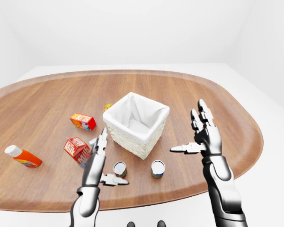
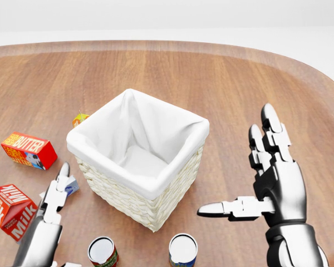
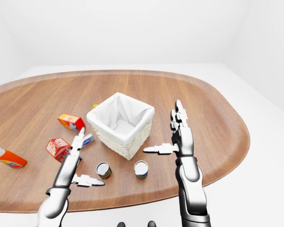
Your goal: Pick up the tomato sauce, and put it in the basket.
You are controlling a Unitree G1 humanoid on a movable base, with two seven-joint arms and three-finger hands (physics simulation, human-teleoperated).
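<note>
The tomato sauce, a small can with a red label (image 1: 119,169), stands upright on the wooden table, below and left of the basket in the left-eye view. The white-lined wicker basket (image 1: 132,144) stands at the table's middle and holds nothing I can see. My left hand (image 1: 111,160) is open, fingers stretched up and thumb out; the thumb tip lies just below the can without touching it. My right hand (image 1: 187,127) is open and empty, to the right of the basket, above the table.
A second can with a blue-green label (image 1: 157,168) stands right of the red one. A milk carton (image 1: 77,149), a butter box (image 1: 83,121) and an orange bottle (image 1: 22,157) lie to the left. A small yellow pack (image 1: 107,107) sits beyond the basket. The table edge (image 1: 146,201) is near.
</note>
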